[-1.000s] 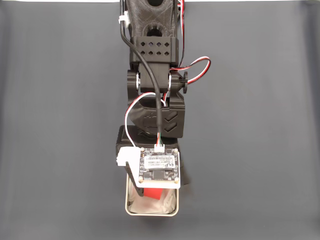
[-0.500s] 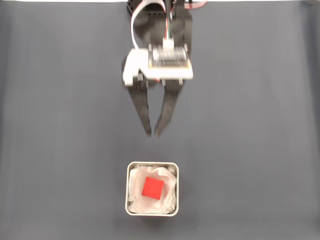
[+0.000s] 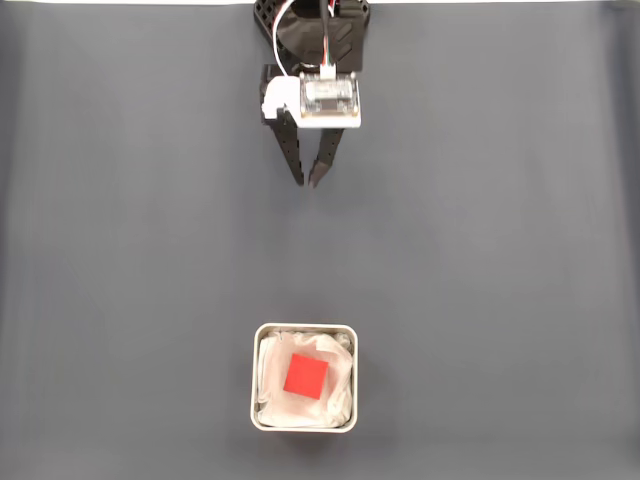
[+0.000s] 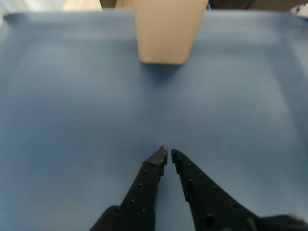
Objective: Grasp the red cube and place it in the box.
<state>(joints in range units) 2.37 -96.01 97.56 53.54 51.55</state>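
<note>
The red cube [image 3: 306, 375] lies inside the box [image 3: 253, 385], on its crumpled white lining, near the bottom middle of the fixed view. My gripper [image 3: 307, 184] is far from it at the top of that view, pulled back toward the arm's base. It points down the mat toward the box, and its black fingers meet at the tips with nothing between them. In the wrist view the gripper [image 4: 168, 153] shows at the bottom with its tips almost touching. The box [image 4: 166, 33] is a pale blurred block far ahead at the top.
A dark grey mat [image 3: 500, 250] covers the table and looks blue in the wrist view. The arm's base [image 3: 310, 25] stands at the top edge, with the white camera board [image 3: 330, 98] on the wrist.
The arm let go of the red cube in the box and drew back from over it to the top of the view. The fingers have come together.
</note>
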